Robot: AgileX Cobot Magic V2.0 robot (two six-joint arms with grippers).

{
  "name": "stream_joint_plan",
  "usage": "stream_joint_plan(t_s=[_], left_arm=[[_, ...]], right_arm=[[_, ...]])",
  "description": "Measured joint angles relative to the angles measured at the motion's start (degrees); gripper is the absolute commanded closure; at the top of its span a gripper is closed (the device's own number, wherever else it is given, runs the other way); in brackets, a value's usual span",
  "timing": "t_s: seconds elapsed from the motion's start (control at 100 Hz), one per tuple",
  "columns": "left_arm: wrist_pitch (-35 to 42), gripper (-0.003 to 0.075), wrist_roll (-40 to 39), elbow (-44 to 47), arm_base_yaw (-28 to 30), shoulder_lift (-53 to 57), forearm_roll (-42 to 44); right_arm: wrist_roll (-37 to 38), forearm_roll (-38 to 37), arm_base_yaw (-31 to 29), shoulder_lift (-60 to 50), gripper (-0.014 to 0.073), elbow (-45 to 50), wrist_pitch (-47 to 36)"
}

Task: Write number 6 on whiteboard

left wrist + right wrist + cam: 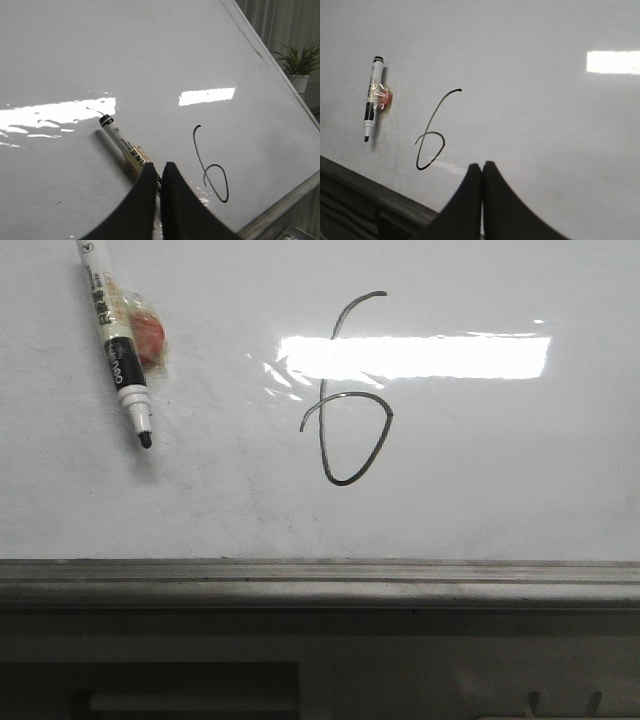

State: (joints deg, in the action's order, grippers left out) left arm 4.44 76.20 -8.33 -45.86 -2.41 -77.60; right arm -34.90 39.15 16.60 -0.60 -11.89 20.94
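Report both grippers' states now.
Left gripper: shut, empty; the marker lies free on the whiteboard.
Right gripper: shut, holding nothing.

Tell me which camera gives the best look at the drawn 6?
The front view: the number 6 faces the camera squarely, though glare crosses its stem. The right wrist view shows it whole but slanted. The left wrist view shows it small and at a steep angle, beside the left hand.
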Motion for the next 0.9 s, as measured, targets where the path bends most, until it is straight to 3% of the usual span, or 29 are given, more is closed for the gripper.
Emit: stream_joint_plan(t_s=[0.23, 0.35, 0.56, 0.9], left_arm=[[-0.58, 0.0740, -43.08, 4.77, 10.24, -2.49, 46.13], [-1.39, 0.0740, -58.08, 6.88, 19.09, -2.49, 59.75], [-2.20, 0.0740, -69.46, 7.77, 33.22, 0.17, 69.83], [-6.76, 0.0740, -71.05, 7.85, 46.15, 2.65, 72.13]], right_arm=[[0.00, 0.00, 0.00, 0.00, 0.0659, 0.00, 0.00], [0.00, 0.00, 0.00, 0.00, 0.0659, 0.00, 0.00], [0.00, 0.00, 0.00, 0.00, 0.0659, 0.00, 0.00], [0.00, 0.04, 0.00, 0.00, 0.0659, 0.00, 0.00]])
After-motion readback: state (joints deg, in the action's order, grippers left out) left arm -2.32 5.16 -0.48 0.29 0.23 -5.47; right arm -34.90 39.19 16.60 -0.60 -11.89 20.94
